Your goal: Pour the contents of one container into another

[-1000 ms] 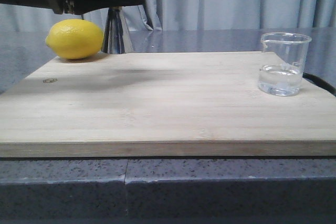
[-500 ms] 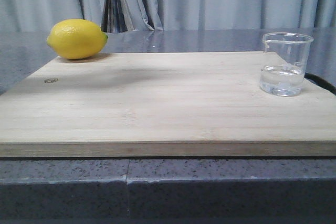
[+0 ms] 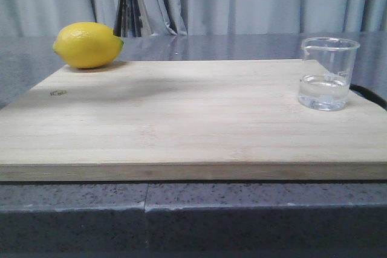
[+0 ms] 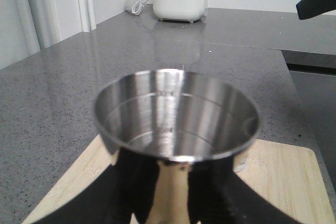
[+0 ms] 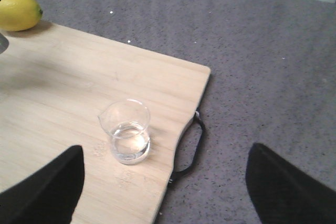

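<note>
Beaker (image 5: 126, 132) sits below and just ahead of the right end effector (image 5: 163, 182), roughly between its two dark fingers, which are spread wide and gripping nothing, so that arm is clearly the nearer one. It stands upright near the handle edge of the pale wooden board (image 3: 181, 119), long axis vertical, pouring lip turned toward the lemon (image 3: 87, 45); clear thin glass, with a little clear liquid in the bottom. The left end effector (image 4: 173, 203) is clamped on the jigger (image 4: 176, 121), holding it upright off the board, open cup facing up, so the beaker is well off to that arm's right. The jigger is shiny polished steel, a smooth flaring cone with faint fill lines inside, and looks empty. My guess is the next move is the right arm reaching forward and down to the beaker from the side. The bench (image 5: 273, 51) is grey speckled stone.
</note>
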{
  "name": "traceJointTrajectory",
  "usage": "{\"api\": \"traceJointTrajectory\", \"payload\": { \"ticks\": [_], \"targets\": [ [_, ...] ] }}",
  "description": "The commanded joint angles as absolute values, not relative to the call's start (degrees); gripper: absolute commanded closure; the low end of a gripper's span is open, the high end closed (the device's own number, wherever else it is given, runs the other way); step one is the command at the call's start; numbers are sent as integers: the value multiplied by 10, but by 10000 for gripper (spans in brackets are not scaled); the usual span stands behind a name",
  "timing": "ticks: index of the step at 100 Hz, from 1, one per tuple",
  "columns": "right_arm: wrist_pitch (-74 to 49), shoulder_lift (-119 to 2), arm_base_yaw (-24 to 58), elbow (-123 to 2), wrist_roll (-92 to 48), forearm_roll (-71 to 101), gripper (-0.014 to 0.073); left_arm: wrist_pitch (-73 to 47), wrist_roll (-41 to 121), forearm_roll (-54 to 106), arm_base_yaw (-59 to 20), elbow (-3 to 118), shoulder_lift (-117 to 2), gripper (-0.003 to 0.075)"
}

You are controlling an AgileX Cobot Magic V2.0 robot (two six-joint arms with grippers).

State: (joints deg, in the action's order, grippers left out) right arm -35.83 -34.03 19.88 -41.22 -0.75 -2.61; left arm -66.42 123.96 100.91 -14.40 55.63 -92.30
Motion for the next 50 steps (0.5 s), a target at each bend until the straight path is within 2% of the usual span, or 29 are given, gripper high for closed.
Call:
{"api": "traceJointTrajectory", "payload": {
  "ticks": [1,32,50],
  "targets": [
    [-321,-372,214,-442,-14,-23,28,-720,1235,1060,-150,575,-898,492],
    [-272,-457,233,-454,-14,-7,28,-720,1235,1060,-150,575,-898,492],
    [-139,-456,233,-406,-14,17,28,-720,1235,1060,-150,575,-898,492]
  ]
}}
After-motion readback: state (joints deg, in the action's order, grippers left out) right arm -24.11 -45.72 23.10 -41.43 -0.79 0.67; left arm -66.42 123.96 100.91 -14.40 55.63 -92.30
